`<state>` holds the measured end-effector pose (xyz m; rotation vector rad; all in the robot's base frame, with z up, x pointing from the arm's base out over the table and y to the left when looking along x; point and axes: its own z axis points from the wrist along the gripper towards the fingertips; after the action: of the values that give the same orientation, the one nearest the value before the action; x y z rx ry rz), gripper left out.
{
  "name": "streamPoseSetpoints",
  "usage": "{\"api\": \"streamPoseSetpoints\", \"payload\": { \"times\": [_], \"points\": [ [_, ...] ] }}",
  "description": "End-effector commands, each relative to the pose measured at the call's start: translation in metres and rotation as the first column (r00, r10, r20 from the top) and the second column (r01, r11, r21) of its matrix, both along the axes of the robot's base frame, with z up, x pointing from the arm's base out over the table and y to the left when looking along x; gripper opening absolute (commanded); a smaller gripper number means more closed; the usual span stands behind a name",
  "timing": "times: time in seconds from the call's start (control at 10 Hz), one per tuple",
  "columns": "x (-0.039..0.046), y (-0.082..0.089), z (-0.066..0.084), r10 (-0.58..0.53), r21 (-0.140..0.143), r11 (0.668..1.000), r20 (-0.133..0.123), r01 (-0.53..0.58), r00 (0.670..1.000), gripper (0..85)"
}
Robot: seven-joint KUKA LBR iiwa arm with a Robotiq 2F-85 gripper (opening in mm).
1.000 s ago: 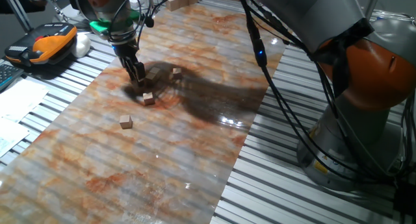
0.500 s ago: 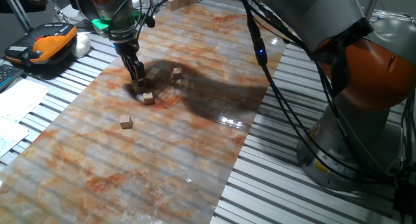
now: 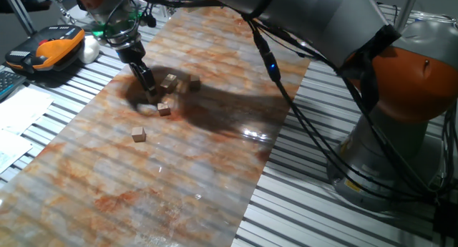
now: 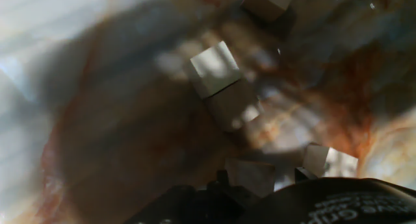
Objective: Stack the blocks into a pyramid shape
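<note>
One hand [image 3: 149, 87] hangs low over the marbled worktop [image 3: 215, 161]; its fingers are partly open and grip nothing. Blocks [image 3: 169, 81] cluster just beside it at 2 o'clock, one more [image 3: 163, 109] lies near at 5 o'clock, and a lone block [image 3: 139, 134] sits apart at 6 o'clock. Some writing on the gripper is readable.

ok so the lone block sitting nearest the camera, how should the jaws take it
Grip the lone block across two opposite vertical faces, coming straight down from above. It rests flat on the table, apart from the other blocks, so both sides look free for the fingers. It sits slightly turned, so rotate the gripper to match its faces.
</note>
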<state>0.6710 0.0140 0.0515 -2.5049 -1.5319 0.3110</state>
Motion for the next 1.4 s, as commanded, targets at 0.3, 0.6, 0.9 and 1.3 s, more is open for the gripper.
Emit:
{"api": "streamPoseSetpoints", "payload": {
  "times": [0.3, 0.6, 0.9, 1.3],
  "points": [
    [-0.0038, -0.002, 0.007, 0.127, -0.034, 0.992, 0.038, -0.125, 0.991, 51.0],
    [-0.007, -0.001, 0.001, 0.196, -0.06, 0.979, 0.047, -0.193, 0.979, 51.0],
    [-0.0105, -0.001, -0.003, 0.203, -0.067, 0.977, 0.033, -0.2, 0.979, 51.0],
    [-0.009, -0.005, -0.002, 0.062, 0.0, 0.998, 0.093, -0.063, 0.994, 51.0]
  ]
}}
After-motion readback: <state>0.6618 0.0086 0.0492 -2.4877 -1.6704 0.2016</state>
